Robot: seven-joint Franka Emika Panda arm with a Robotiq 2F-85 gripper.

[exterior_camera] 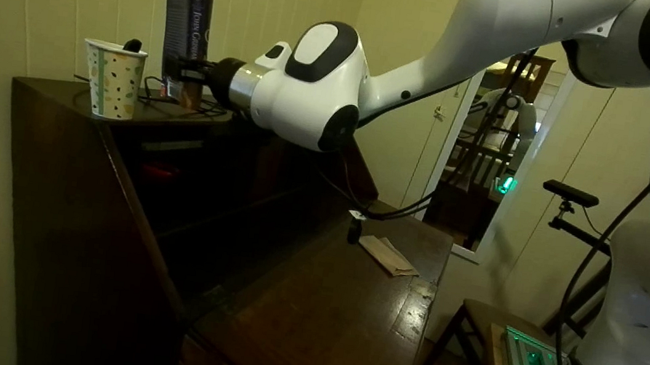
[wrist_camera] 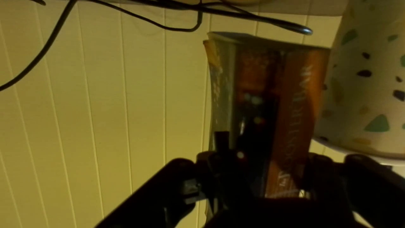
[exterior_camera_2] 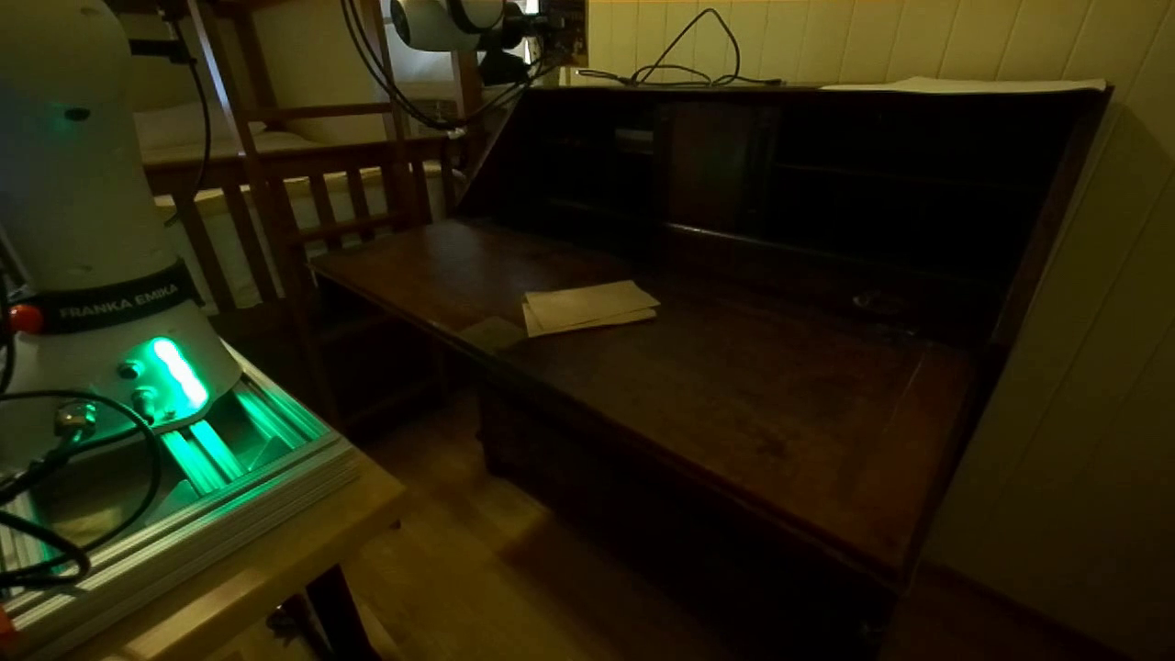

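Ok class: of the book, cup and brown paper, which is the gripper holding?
The book marked Rooster Bar: the gripper has it clasped from both sides. The patterned cup stands apart, and the brown paper lies on the desk below.

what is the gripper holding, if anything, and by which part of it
A book, upright: the fingers clamp it across its thickness, on either side of the spine, somewhat below mid-height.
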